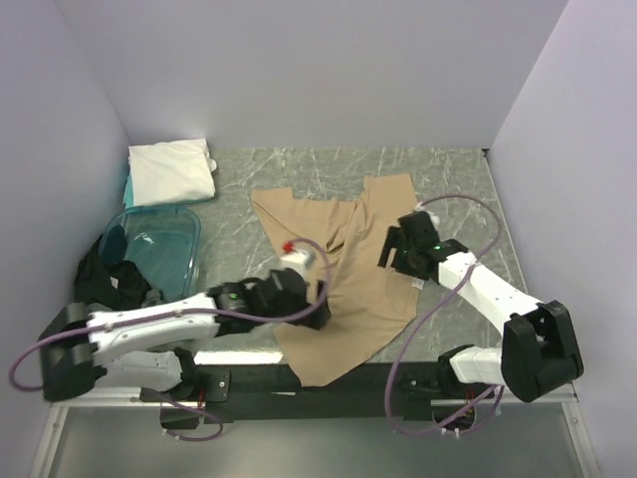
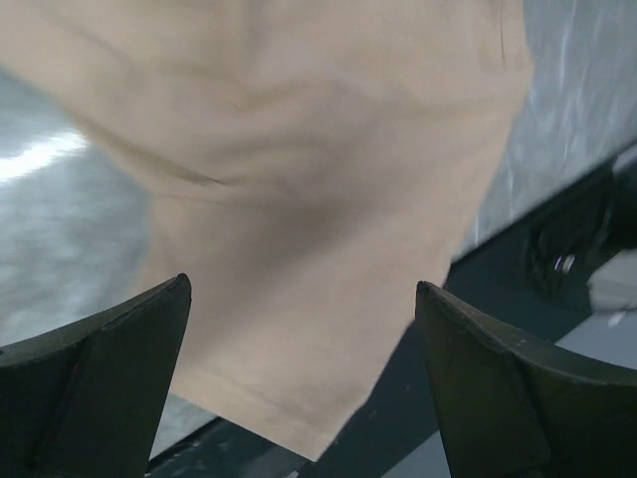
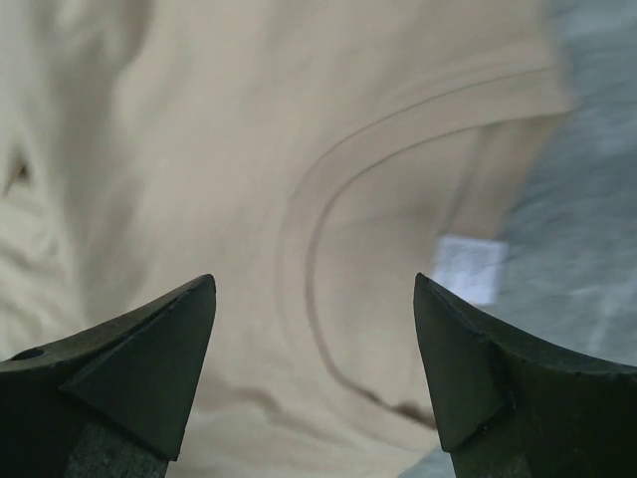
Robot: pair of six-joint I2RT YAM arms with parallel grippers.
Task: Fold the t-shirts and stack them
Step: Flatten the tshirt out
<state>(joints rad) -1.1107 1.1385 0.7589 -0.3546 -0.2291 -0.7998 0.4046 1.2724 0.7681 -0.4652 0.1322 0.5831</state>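
A tan t-shirt (image 1: 343, 289) lies spread and wrinkled on the grey marbled table, one sleeve hanging over the near edge. A folded white t-shirt (image 1: 171, 170) lies at the back left. My left gripper (image 1: 320, 304) is open above the shirt's left side; in the left wrist view the sleeve shows between its fingers. My right gripper (image 1: 395, 251) is open over the right part of the shirt; in the right wrist view the collar (image 3: 318, 249) and a white label (image 3: 468, 269) show below it. Neither gripper holds cloth.
A clear blue plastic bin (image 1: 154, 244) stands at the left, with dark clothing (image 1: 114, 279) beside it. White walls close in the table on three sides. A black rail (image 1: 259, 378) runs along the near edge.
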